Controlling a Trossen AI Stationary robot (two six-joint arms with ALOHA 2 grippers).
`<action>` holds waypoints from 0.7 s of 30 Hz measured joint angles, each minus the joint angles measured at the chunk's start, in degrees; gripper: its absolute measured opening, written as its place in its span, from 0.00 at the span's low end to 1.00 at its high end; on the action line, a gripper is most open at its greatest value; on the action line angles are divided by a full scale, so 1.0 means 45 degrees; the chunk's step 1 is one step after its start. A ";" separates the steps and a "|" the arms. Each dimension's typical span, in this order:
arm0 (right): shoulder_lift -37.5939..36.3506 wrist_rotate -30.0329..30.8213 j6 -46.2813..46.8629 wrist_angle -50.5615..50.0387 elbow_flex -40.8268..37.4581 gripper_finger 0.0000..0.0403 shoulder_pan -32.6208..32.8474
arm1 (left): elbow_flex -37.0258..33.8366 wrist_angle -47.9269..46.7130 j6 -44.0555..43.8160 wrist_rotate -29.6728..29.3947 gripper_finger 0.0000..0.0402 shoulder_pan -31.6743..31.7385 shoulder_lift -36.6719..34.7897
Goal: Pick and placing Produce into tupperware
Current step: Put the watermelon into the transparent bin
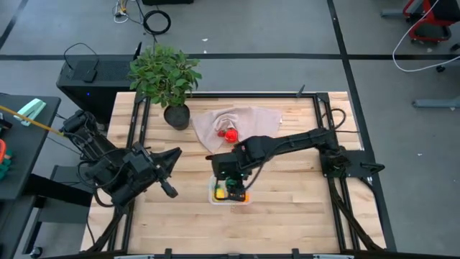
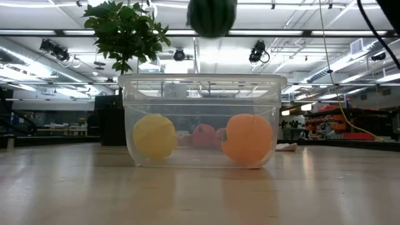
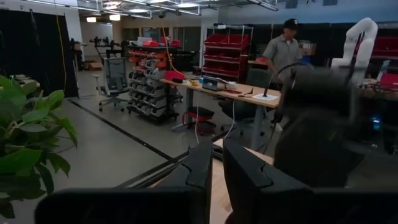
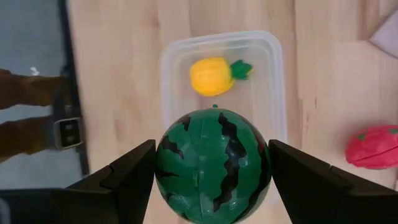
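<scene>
My right gripper (image 4: 211, 149) is shut on the dark green round produce piece (image 4: 211, 168), striped like a watermelon. It hangs over the clear tupperware (image 4: 273, 74), also in the high view (image 1: 215, 196) and the low view (image 2: 200, 84). A yellow piece (image 4: 211, 74) and an orange piece (image 2: 248, 139) lie on the tupperware's floor. A red piece (image 1: 230, 134) rests on the beige cloth (image 1: 251, 119) beyond the tupperware. My left gripper (image 3: 217, 165) is slightly open and waits raised over the table's left part (image 1: 172, 155). My right gripper pinches the dark green round piece between its two fingers (image 4: 134, 171), one on each opposite side (image 4: 166, 163). The fingers come from above, pointing down. The piece is lifted clear, high above the tupperware's open top (image 2: 212, 15).
A leafy potted plant (image 1: 165, 75) stands at the table's far left corner. The beige cloth lies between it and the right arm (image 1: 302, 140). Bare wood (image 1: 302, 208) lies near and right of the tupperware. A person (image 3: 283, 46) stands in the room beyond.
</scene>
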 joint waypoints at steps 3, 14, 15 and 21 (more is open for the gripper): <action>0.0600 0.0273 0.0029 0.0010 0.0069 0.72 -0.0144 | 0.0000 0.0014 0.0185 -0.0005 0.12 -0.0020 -0.0105; 0.2076 0.0323 0.0123 0.0412 0.0069 0.72 -0.0183 | 0.0000 0.0009 0.0211 0.0000 0.13 -0.0141 -0.0185; 0.2128 0.0323 0.0164 0.0510 0.0069 0.72 -0.0179 | 0.0000 0.0004 0.0214 0.0000 0.13 -0.0149 -0.0185; 0.2290 0.0239 0.0633 0.0872 -0.0140 0.72 -0.0152 | 0.0000 0.0007 0.0223 0.0000 0.13 -0.0146 -0.0185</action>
